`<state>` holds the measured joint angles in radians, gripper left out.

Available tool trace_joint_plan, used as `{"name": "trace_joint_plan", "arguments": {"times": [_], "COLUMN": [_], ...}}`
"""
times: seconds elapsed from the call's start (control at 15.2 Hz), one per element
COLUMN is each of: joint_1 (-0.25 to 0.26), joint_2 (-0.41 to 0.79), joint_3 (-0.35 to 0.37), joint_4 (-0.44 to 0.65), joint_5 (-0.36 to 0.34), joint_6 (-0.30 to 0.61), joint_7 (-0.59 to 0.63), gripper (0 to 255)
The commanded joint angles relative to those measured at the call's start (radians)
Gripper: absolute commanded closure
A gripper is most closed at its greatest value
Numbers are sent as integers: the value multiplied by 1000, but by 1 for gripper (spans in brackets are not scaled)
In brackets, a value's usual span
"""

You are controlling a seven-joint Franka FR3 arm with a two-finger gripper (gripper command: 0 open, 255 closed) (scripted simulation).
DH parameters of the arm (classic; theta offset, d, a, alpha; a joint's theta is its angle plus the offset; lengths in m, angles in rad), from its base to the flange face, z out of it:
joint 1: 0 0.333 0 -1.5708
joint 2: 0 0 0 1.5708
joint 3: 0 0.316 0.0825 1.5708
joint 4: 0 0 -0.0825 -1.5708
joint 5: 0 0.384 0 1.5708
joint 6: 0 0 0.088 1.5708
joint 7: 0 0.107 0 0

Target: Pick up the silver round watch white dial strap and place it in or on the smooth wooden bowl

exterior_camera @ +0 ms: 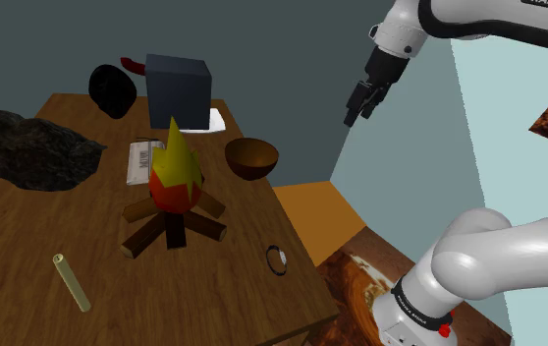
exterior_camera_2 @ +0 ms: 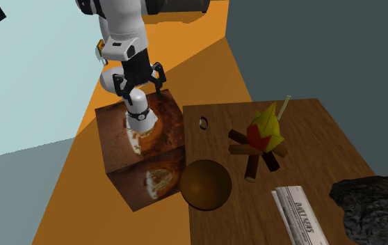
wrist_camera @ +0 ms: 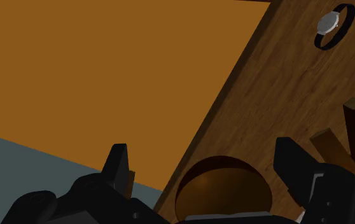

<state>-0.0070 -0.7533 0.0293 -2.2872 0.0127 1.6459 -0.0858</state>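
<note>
Table [exterior_camera: 228,290]: well below claw [wrist_camera: 201,149], its edge running beneath fingers.
Toy campfire [exterior_camera: 174,197]: logs jut out ahead of claw, beside our likely carry line (we risk clipping them).
Bowl [wrist_camera: 224,191]: nearly straight under claw, untouched.
Claw: fingers spread wide, nothing between them.
Watch [wrist_camera: 333,24]: far ahead of claw, lying flat near table edge.
We judge it thin and slippery. Off-centre closing may shove it over edge, or strap may slip free mid-carry and miss bowl.
</note>
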Motion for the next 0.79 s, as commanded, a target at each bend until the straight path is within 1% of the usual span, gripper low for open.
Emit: {"name": "trace_joint_plan", "arguments": {"times": [0.0, 0.4, 0.73], "joint_1": [0, 41, 83], "joint_2": [0, -16, 2], "joint_3": [0, 85, 162], "joint_4": [0, -149, -247], "joint_5": [0, 65, 127], "joint_6": [0, 109, 211], "joint_7": [0, 84, 154], "gripper": [0, 0, 0]}}
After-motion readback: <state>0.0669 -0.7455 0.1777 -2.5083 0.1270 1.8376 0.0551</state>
